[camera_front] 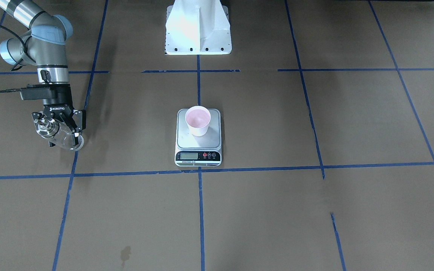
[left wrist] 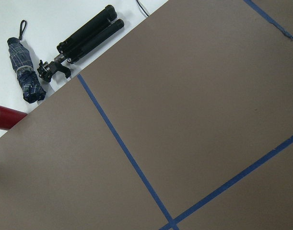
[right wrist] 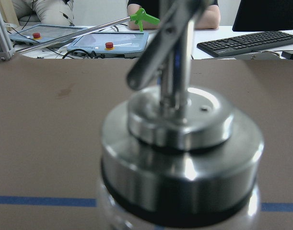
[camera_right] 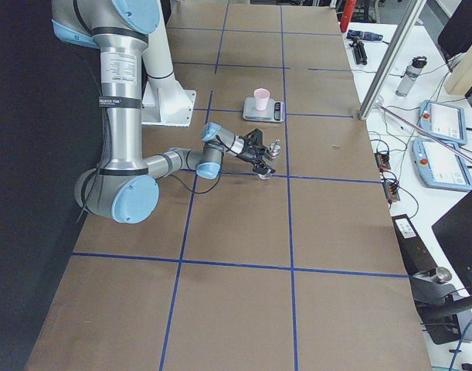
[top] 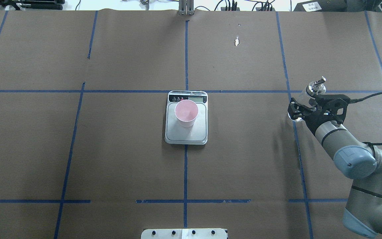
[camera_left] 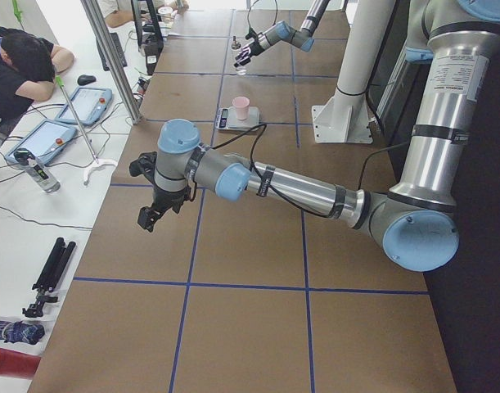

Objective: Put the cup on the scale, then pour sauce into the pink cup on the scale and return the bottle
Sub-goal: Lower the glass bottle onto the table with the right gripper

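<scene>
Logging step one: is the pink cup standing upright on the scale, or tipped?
Upright. The cup stands on its base on the scale, open mouth facing up.

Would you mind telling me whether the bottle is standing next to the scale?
No, the right tool holds the bottle far off to the side of the scale.

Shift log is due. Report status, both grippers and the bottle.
Right gripper shut on bottle, apart from scale. Left gripper open and empty. Cup upright on scale. Nothing between bottle and cup.
</scene>
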